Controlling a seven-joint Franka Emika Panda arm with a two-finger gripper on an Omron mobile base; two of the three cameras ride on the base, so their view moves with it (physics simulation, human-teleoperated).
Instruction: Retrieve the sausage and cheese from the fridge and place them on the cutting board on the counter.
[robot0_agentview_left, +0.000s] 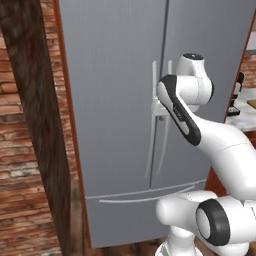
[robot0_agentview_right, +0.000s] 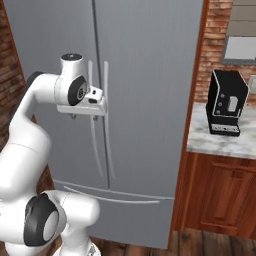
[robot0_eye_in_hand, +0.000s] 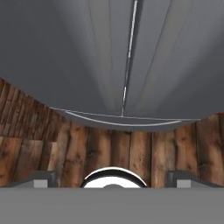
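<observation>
The grey fridge (robot0_agentview_left: 115, 100) (robot0_agentview_right: 150, 75) (robot0_eye_in_hand: 65, 52) stands shut, so the sausage and cheese are hidden. My gripper (robot0_agentview_right: 84, 116) (robot0_agentview_left: 159, 111) hangs at mid-height just in front of the door handles (robot0_agentview_right: 107, 125), pointing down. It is open, its fingertips (robot0_eye_in_hand: 41, 177) set wide apart with nothing between them. In the hand view I look down the door seam (robot0_eye_in_hand: 129, 57) to the drawer handle (robot0_eye_in_hand: 122, 122) and the floor. The marble counter (robot0_agentview_right: 220, 142) lies to the right. A tan sliver at the left base view's right edge may be the cutting board (robot0_agentview_left: 252, 103).
A black coffee machine (robot0_agentview_right: 226, 102) stands on the counter over reddish-brown cabinets (robot0_agentview_right: 220, 195). A dark wooden post (robot0_agentview_left: 37, 125) and brick wall (robot0_agentview_left: 15, 175) flank the fridge on the left. Wooden floor (robot0_eye_in_hand: 131, 153) runs below.
</observation>
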